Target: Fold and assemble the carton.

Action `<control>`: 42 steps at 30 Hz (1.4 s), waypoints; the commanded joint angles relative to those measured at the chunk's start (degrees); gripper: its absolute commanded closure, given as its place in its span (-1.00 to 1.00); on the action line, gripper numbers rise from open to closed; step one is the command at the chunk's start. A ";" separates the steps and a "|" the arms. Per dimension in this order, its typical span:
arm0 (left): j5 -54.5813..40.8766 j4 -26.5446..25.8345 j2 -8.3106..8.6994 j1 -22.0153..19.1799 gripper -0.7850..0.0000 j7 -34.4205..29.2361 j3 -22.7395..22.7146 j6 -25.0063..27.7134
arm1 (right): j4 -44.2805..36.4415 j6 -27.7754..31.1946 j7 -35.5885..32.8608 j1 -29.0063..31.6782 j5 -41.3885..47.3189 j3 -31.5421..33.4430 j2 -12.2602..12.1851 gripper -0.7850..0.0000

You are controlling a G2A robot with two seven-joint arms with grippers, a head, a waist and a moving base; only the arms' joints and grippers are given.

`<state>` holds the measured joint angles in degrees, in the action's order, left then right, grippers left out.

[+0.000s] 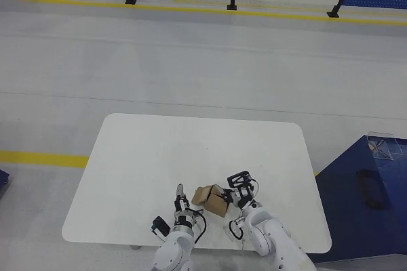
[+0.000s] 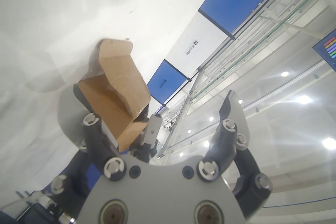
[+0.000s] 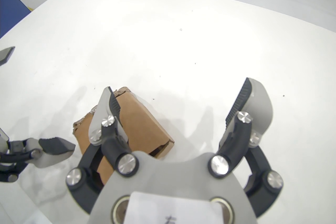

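A small brown carton (image 1: 211, 199) lies partly folded on the white table (image 1: 190, 146), close to the front edge and between my two arms. My left gripper (image 1: 182, 196) is open just left of it. In the left wrist view the carton (image 2: 118, 83) rests against one finger (image 2: 78, 96) of the left gripper (image 2: 153, 101), with a flap raised. My right gripper (image 1: 236, 183) is open at the carton's right side. In the right wrist view one finger (image 3: 110, 101) of the right gripper (image 3: 178, 99) lies over the carton (image 3: 144, 125), whose near end gapes open.
The left gripper's fingertips (image 3: 55, 146) show beside the carton in the right wrist view. A blue structure (image 1: 373, 196) stands right of the table. A yellow floor line (image 1: 34, 158) runs at the left. The table's far half is bare.
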<state>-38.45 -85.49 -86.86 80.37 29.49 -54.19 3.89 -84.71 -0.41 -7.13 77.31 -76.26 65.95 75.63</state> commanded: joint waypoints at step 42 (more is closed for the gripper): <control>10.84 5.25 -2.73 -0.66 -1.00 -14.17 -3.06 19.54 | -0.93 0.38 -0.79 0.28 0.55 4.51 0.00 -1.00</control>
<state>-27.85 -80.09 -89.57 79.53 15.66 -57.23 23.54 -85.26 -0.27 -7.63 77.58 -75.96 69.64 75.75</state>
